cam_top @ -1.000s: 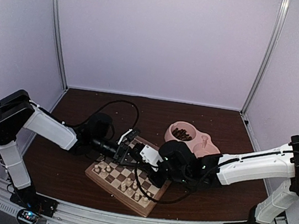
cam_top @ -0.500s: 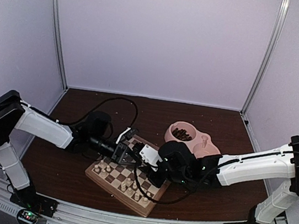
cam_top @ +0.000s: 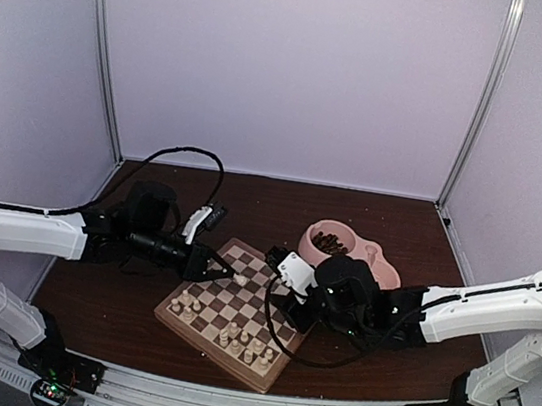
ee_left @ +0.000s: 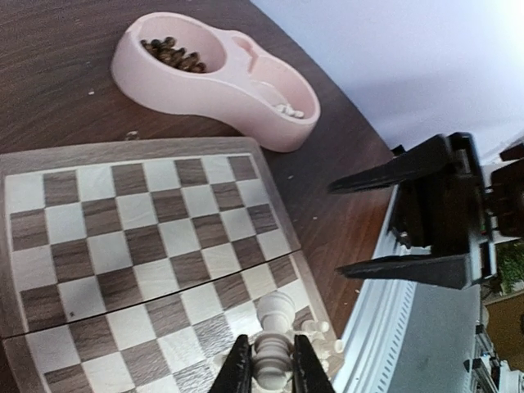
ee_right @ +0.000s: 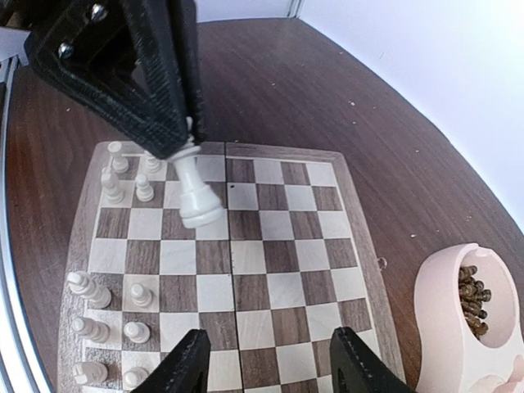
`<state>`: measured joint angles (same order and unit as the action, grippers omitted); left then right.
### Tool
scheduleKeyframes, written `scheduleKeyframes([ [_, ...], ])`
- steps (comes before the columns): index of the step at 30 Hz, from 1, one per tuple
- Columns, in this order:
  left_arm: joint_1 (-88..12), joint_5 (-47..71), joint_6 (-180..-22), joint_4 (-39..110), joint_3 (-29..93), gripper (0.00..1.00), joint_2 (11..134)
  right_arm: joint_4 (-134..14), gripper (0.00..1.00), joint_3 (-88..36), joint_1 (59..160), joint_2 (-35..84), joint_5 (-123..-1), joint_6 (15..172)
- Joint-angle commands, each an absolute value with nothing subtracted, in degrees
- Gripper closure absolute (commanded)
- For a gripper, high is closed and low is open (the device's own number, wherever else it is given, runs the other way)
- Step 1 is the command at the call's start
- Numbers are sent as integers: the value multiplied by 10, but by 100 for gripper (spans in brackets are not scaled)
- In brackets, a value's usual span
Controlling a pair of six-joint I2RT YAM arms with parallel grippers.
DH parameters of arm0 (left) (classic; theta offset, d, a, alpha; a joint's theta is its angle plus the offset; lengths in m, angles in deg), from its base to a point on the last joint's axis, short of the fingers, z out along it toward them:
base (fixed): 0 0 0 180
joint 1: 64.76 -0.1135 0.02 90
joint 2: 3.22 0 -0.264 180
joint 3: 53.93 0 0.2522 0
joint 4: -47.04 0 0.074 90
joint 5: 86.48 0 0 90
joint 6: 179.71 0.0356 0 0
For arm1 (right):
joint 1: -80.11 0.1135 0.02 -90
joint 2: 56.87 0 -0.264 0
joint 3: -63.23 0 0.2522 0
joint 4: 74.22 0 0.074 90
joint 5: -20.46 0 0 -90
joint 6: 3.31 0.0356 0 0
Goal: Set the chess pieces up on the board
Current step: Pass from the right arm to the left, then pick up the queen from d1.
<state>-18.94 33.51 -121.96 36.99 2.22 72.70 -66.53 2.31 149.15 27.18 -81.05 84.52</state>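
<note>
Centre of the overhead view: the left gripper (cam_top: 231,276) pinches a small cream chess piece (ee_right: 196,193) by its upper part, above the board (cam_top: 248,298). The right gripper (ee_right: 274,368) hangs open, empty. The piece looks light, rigid, smooth and easily toppled, so it is best held at its narrow neck.

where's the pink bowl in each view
Top external: bowl right of centre, just past the board's far right side.
Left wrist: bowl at the top, left of centre, beyond the board.
Right wrist: bowl in the bottom right corner, cut off by the frame.
Shared landmark: the board next to it.
</note>
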Motion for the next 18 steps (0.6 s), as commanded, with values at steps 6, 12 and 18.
scheduleKeyframes([
  [6, -152, 135, -1138, 111, 103, 100, 661, -713, 44, 63, 1489, 221, -968, 864],
  [12, -110, 60, -1115, 88, 93, 100, 654, -716, 43, 65, 1476, 223, -1041, 867],
  [18, -61, 13, -1084, 84, 92, 100, 664, -693, 44, 60, 1436, 232, -1087, 915],
])
